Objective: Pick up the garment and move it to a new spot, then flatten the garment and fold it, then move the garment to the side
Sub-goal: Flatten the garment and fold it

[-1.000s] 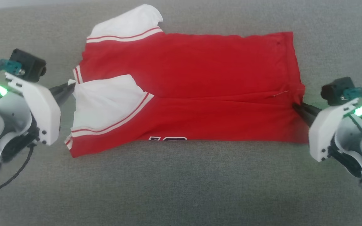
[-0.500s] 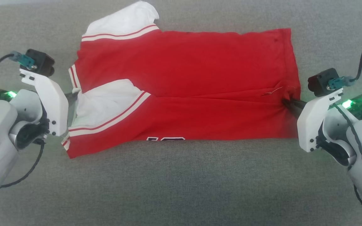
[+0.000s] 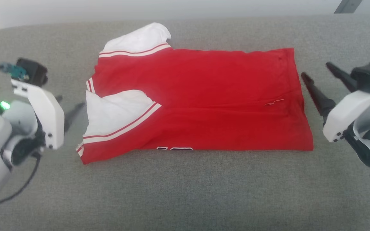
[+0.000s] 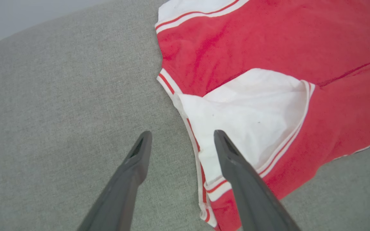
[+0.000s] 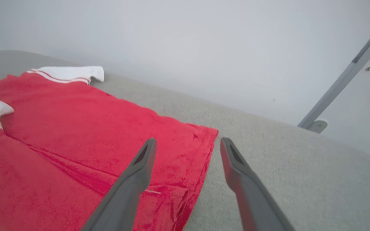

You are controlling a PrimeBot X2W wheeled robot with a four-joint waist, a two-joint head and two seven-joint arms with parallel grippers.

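The left gripper (image 3: 68,105) has its fingers spread and empty, just left of the garment (image 3: 201,96). The red shirt lies flat and folded lengthwise on the grey couch (image 3: 185,192), with its white, stripe-trimmed sleeves at the left end. Beside its right hem, the right gripper (image 3: 316,70) is also spread, holding nothing.

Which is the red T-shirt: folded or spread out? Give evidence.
Folded. The garment has its near side doubled over, a white sleeve lying on the red body.

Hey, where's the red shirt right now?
In the head view, the garment lies folded flat at the centre of the grey cushion, between the open left tool and the open right tool, gripped by neither.
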